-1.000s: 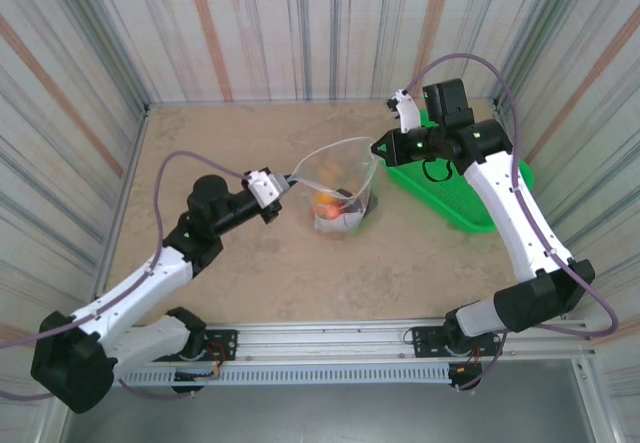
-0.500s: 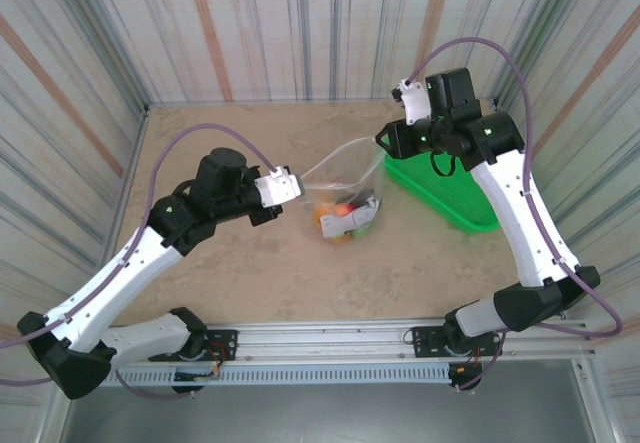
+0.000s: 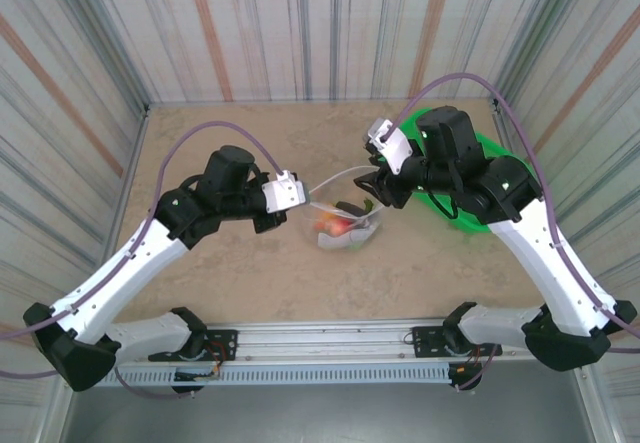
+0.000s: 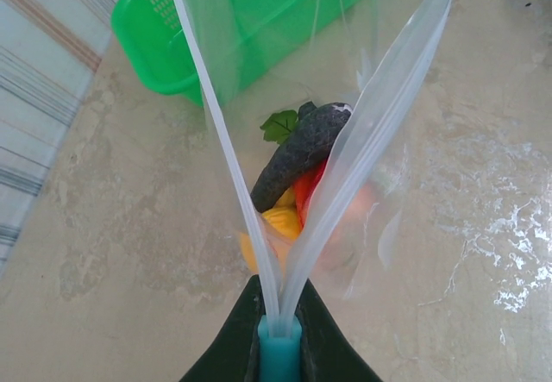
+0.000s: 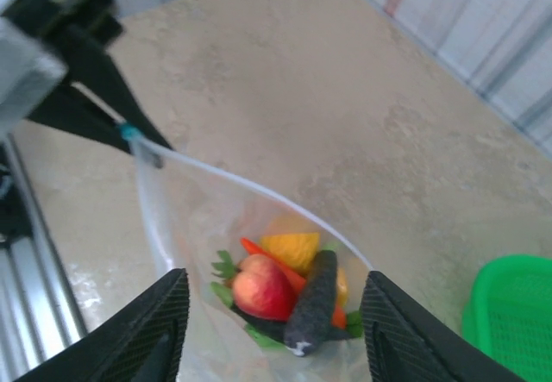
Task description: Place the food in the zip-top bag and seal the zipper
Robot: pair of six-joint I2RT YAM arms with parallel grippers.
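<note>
Left claw point(image 4: 280, 347) clamps one end of the clear crinkly zip-top bag point(image 3: 345, 228), mouth upward, toy food point(image 5: 263, 291) inside above the beige surface point(image 3: 250, 283). Its pale zipper strip point(image 5: 233, 179) runs left-to-right toward the half-spread right claw point(image 5: 274, 280), which grips nothing.

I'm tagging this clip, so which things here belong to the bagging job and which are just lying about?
Job: zip-top bag, its zipper, eggplant, red fruit, yellow-orange fruit inside; left gripper pinching the zipper end.
Lying about: green mesh basket.
</note>
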